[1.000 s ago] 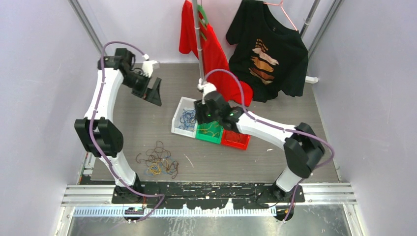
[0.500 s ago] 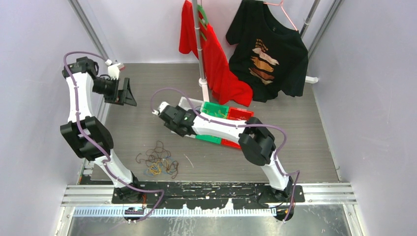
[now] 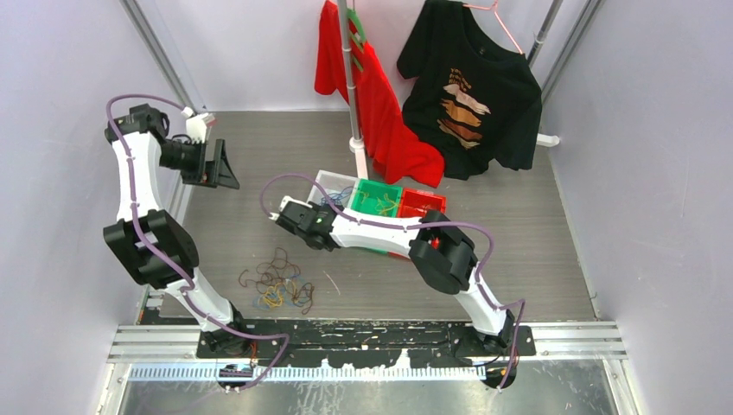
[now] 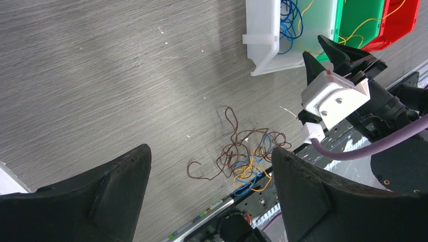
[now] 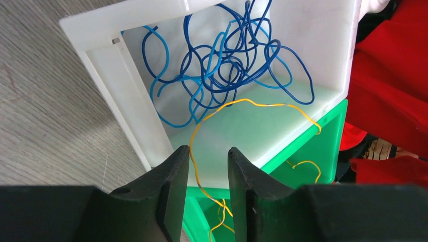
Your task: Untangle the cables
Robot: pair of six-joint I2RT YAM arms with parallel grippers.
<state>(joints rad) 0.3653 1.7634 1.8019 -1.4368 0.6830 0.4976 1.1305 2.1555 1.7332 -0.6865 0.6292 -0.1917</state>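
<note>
Left gripper (image 3: 218, 166) hangs wide open from above, tangled cables (image 3: 278, 284) lying near the arm bases (image 3: 346, 339). Its wrist view shows us that pile between spread fingers (image 4: 101, 196); our right gripper (image 5: 208, 151) stands narrow, a yellow wire (image 5: 262, 105) seen through its gap, blue wires (image 5: 227, 65) in the white bin (image 5: 126, 101)

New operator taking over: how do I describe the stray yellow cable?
On the table, find the white bin, leftmost of three, holding blue cables. A yellow cable loops over it toward the green bin, the only yellow strand among blue.
</note>
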